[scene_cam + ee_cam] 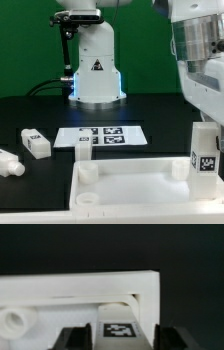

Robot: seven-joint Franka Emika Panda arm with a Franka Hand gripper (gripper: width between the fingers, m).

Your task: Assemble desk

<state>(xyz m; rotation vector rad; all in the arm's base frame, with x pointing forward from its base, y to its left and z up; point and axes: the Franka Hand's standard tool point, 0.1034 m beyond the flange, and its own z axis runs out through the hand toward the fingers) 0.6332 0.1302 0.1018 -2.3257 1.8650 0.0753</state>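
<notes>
The desk's white rimmed tabletop (pixel 130 192) lies at the front of the black table. A white leg (pixel 205 150) with a black-and-white tag stands upright at the tabletop's corner on the exterior view's right. My gripper (pixel 205 122) hangs straight over it, around its top. In the wrist view the tagged leg (pixel 121 331) sits between my dark fingers (pixel 72 338), with a thin dark gap on one side, but the gripper (pixel 122 339) is closed on the leg. The tabletop's rim (pixel 80 285) and a round socket (pixel 12 321) show beyond.
The marker board (pixel 100 136) lies behind the tabletop. A loose tagged leg (pixel 35 144) lies on the exterior view's left, and another white part (pixel 8 164) lies at the left edge. The white robot base (pixel 96 70) stands at the back.
</notes>
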